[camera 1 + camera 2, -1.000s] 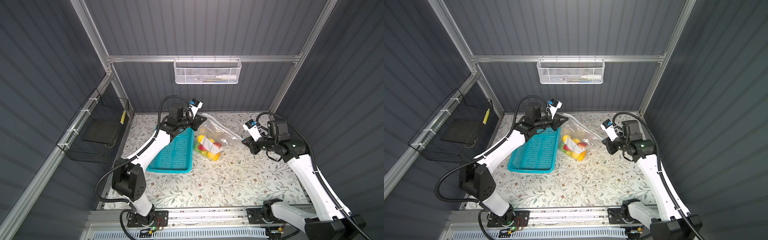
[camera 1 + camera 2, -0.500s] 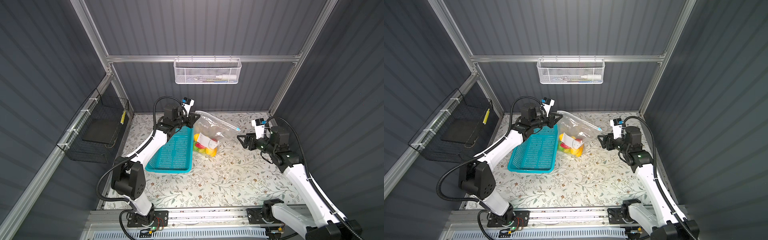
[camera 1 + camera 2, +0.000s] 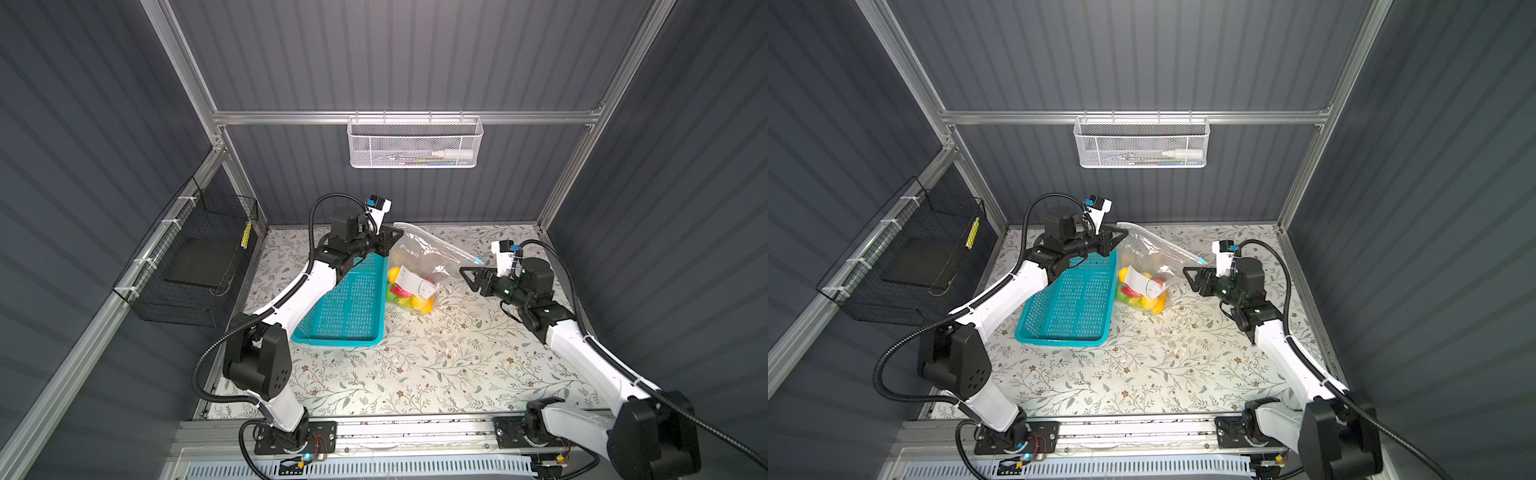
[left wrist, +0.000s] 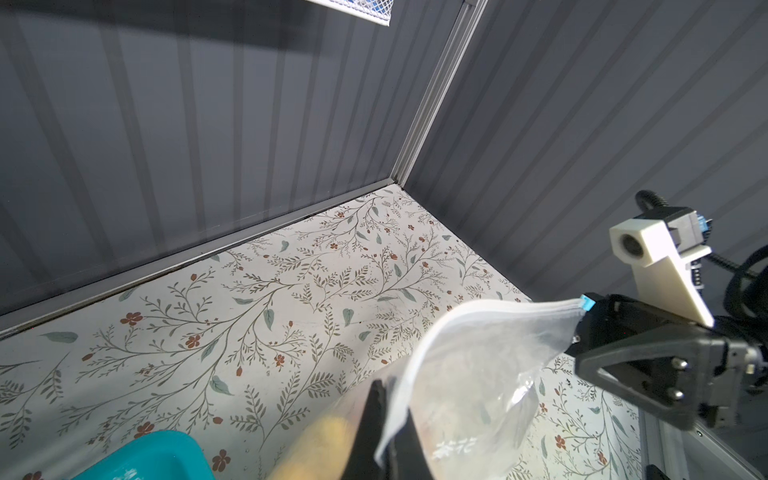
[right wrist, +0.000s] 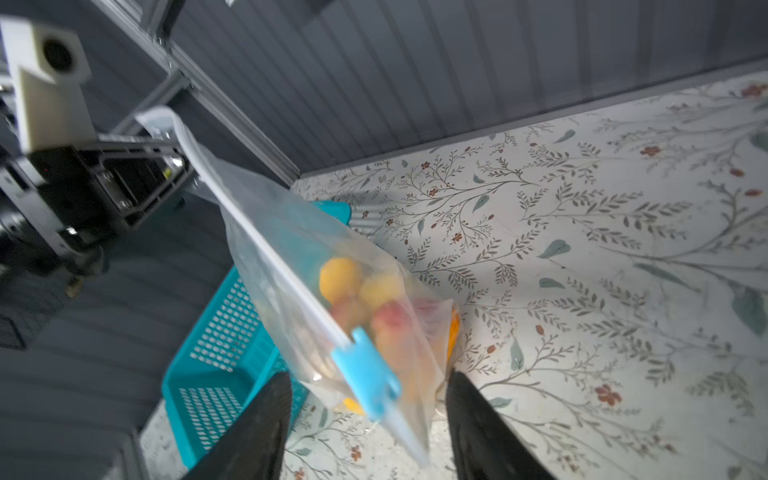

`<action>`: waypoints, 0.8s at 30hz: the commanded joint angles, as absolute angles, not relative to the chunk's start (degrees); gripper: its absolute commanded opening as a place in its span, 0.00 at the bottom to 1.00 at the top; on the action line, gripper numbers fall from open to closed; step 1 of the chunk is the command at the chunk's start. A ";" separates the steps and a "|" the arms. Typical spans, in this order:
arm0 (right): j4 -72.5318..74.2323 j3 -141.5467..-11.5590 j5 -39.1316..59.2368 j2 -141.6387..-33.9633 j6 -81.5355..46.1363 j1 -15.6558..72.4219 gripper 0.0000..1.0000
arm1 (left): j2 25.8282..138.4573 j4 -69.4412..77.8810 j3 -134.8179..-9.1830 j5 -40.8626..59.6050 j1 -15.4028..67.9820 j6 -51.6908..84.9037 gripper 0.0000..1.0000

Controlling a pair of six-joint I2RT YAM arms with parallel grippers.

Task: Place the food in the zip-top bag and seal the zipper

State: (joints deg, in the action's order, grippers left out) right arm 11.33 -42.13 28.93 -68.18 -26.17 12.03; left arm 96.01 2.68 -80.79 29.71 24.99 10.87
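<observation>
The zip-top bag (image 3: 419, 255) (image 3: 1148, 251) hangs by its back corner from my left gripper (image 3: 390, 241) (image 3: 1119, 239) (image 4: 388, 399), which is shut on that corner. The food (image 3: 409, 291) (image 3: 1142, 291) (image 5: 361, 286) sits in the bag's low end on the table, beside a white label. The zipper (image 5: 270, 257) runs taut from that corner to its blue tab (image 3: 478, 261) (image 4: 586, 302) (image 5: 361, 365). My right gripper (image 3: 467, 274) (image 3: 1190, 274) (image 5: 365, 382) is open, one jaw on each side of the tab end, neither touching it.
A teal perforated basket (image 3: 349, 303) (image 3: 1071, 307) lies just left of the bag, under my left arm. A black wire rack (image 3: 195, 266) hangs on the left wall and a white mesh basket (image 3: 415, 141) on the back wall. Floral cloth covers the table.
My right gripper let go of the bag's end, opened wide, swung level and now stands narrower around the blue tab. My left gripper shifted slightly left with the corner in it.
</observation>
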 commanded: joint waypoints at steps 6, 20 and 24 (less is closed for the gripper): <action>11.90 -43.34 27.90 -65.78 -26.72 12.66 0.00 | 92.94 2.20 -78.40 27.89 27.71 12.47 0.00; -15.38 -45.85 27.77 -42.73 -20.47 12.66 0.00 | 81.76 -0.21 -74.17 20.82 36.41 18.62 0.00; -22.75 -46.00 31.11 -38.47 -23.25 12.66 0.00 | 80.24 0.18 -71.07 20.31 37.50 22.09 0.00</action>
